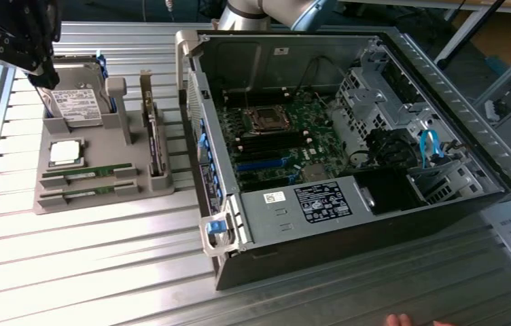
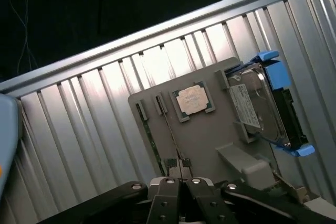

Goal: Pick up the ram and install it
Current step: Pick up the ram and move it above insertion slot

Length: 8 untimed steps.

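Dark gripper (image 2: 181, 170): fingers pressed together, nothing pinched. It hangs over the far end of the grey plastic tray (image 1: 111, 155), above the silver hard drive (image 1: 76, 102). Slim green ram stick (image 1: 87, 171) sits in the tray's near slots, second ram stick (image 1: 81, 195) just nearer. Open black computer case (image 1: 355, 248) on the exterior view's right.

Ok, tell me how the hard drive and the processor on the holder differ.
The hard drive is much larger than the processor. The hard drive is oblong, while the processor is square. The hard drive has blue rails at its sides and a white printed label; the processor has a plain silver top with a green rim. Both sit in the gray holder, outside the open case.
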Motion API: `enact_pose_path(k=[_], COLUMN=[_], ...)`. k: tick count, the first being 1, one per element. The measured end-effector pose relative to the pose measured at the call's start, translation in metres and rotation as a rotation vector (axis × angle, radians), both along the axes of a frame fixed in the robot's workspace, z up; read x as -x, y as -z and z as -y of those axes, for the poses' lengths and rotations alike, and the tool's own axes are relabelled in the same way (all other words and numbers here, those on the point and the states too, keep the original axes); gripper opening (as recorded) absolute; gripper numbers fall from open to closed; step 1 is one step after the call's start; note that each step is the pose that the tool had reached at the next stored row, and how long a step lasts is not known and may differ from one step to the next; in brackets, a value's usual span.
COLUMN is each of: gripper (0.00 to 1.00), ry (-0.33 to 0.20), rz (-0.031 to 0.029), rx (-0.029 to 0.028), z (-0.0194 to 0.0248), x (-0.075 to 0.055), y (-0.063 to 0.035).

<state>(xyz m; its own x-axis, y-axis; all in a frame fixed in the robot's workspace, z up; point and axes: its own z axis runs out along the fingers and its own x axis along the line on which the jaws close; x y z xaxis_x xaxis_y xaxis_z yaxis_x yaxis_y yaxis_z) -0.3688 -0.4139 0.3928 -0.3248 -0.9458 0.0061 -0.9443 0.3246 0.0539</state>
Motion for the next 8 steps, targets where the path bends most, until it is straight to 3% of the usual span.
enact_pose_path(k=[5, 8], gripper=[0.1, 0.1], ry=[-0.115, -0.214], rz=[-0.0005, -0.0006], rx=[0.0001, 0.0004], z=[0.0, 0.0], x=[0.0, 0.0], y=[0.0004, 0.0008])
